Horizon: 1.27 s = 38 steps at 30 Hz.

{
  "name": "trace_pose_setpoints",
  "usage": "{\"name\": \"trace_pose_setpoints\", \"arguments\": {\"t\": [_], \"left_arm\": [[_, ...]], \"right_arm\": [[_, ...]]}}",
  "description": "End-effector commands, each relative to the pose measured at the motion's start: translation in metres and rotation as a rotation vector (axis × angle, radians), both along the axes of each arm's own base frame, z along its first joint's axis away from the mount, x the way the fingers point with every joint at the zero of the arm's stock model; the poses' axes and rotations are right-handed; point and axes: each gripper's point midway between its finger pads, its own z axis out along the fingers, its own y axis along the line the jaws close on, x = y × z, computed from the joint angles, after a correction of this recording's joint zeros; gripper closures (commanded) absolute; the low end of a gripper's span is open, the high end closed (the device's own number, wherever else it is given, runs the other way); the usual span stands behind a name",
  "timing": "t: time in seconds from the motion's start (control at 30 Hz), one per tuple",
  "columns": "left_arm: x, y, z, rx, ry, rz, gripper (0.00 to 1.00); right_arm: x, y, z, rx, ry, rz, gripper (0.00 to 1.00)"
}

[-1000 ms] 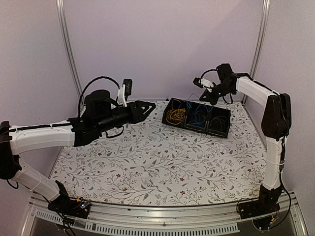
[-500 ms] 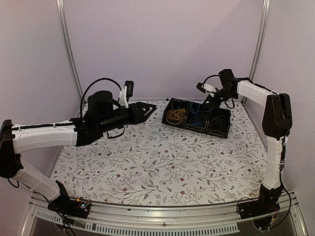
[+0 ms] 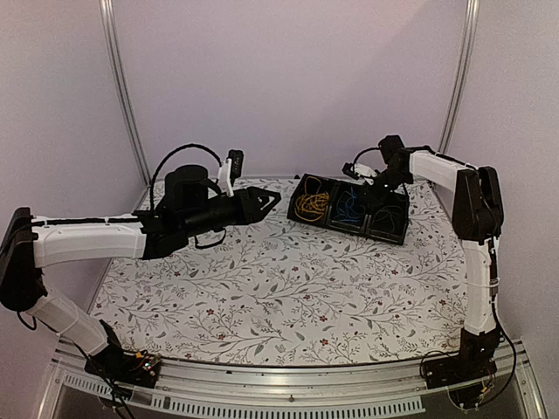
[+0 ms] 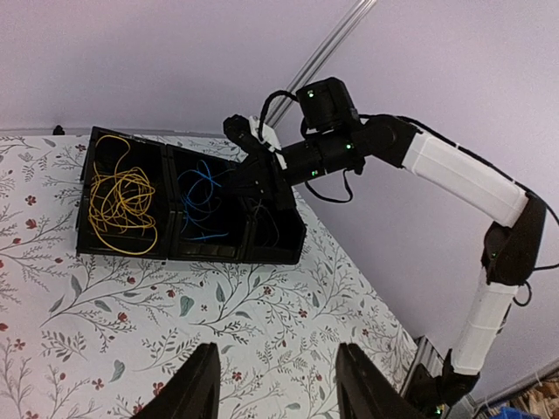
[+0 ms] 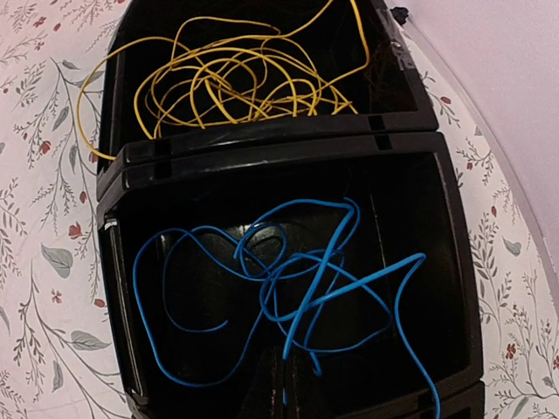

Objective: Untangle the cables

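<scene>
right arm has swung in over black three-compartment plastic tray (image 5: 262,150). right gripper (image 3: 376,186), jaws pressed together, now above thin blue wire tangle (image 5: 297,271) in middle bin. left arm crept closer; left gripper (image 4: 279,388) spread, empty. thin yellow wire tangle (image 5: 236,83) in end bin. wires likely light, limp, springy, slippery. best pinch one raised outer loop, not knot.

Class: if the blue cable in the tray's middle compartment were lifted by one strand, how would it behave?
The blue cable is thin and lies in loose curves, so it would probably droop limply and feel light. Its loops cross, so the tangle would likely rise together, perhaps snagging the tray wall.
</scene>
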Motion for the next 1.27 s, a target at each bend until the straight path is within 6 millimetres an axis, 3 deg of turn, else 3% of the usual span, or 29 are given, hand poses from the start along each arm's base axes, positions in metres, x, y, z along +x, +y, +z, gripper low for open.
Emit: {"name": "trace_pose_setpoints", "arguments": {"t": [0.0, 0.13, 0.17, 0.2, 0.3, 0.4, 0.5, 0.63, 0.67, 0.73, 0.77, 0.9, 1.0, 1.07, 1.23], "left_arm": [[0.005, 0.002, 0.014, -0.034, -0.021, 0.005, 0.52], [0.005, 0.006, 0.011, -0.032, -0.013, 0.012, 0.52], [0.005, 0.007, 0.011, -0.032, -0.012, 0.012, 0.52], [0.005, 0.007, 0.010, -0.031, -0.011, 0.015, 0.52], [0.005, 0.010, 0.010, -0.031, -0.011, 0.018, 0.52], [0.007, 0.014, 0.009, -0.018, -0.018, 0.031, 0.52], [0.014, 0.025, 0.005, 0.026, -0.028, 0.062, 0.51], [0.032, 0.050, -0.009, 0.206, -0.053, 0.156, 0.47], [0.040, 0.061, -0.012, 0.275, -0.070, 0.208, 0.45], [0.050, 0.076, -0.021, 0.393, -0.075, 0.270, 0.43], [0.055, 0.085, -0.024, 0.462, -0.089, 0.295, 0.42], [0.069, 0.114, -0.032, 0.630, -0.098, 0.394, 0.33], [0.076, 0.127, -0.028, 0.655, -0.090, 0.437, 0.27], [0.077, 0.128, -0.024, 0.637, -0.087, 0.438, 0.24], [0.073, 0.115, -0.019, 0.550, -0.069, 0.388, 0.19]], "right_arm": [[-0.008, 0.030, -0.020, -0.024, 0.037, 0.060, 0.98], [-0.010, 0.045, -0.025, -0.030, 0.029, 0.081, 0.96], [-0.009, 0.045, -0.025, -0.033, 0.029, 0.078, 0.93], [-0.009, 0.044, -0.025, -0.038, 0.031, 0.074, 0.84], [-0.013, 0.039, -0.023, -0.058, 0.041, 0.065, 0.73], [-0.021, 0.036, 0.002, -0.051, 0.013, 0.060, 0.61], [-0.030, 0.031, 0.045, -0.028, -0.058, 0.042, 0.51], [-0.041, 0.015, 0.088, 0.030, -0.122, -0.013, 0.40], [-0.045, 0.009, 0.107, 0.067, -0.144, -0.036, 0.36], [-0.051, -0.003, 0.126, 0.135, -0.160, -0.090, 0.09], [-0.052, -0.012, 0.132, 0.159, -0.174, -0.123, 0.02], [-0.072, -0.048, 0.179, 0.307, -0.277, -0.249, 0.01], [-0.077, -0.076, 0.192, 0.369, -0.392, -0.459, 0.01], [-0.094, -0.084, 0.210, 0.426, -0.433, -0.518, 0.01], [-0.122, -0.083, 0.203, 0.495, -0.412, -0.526, 0.01]]}}
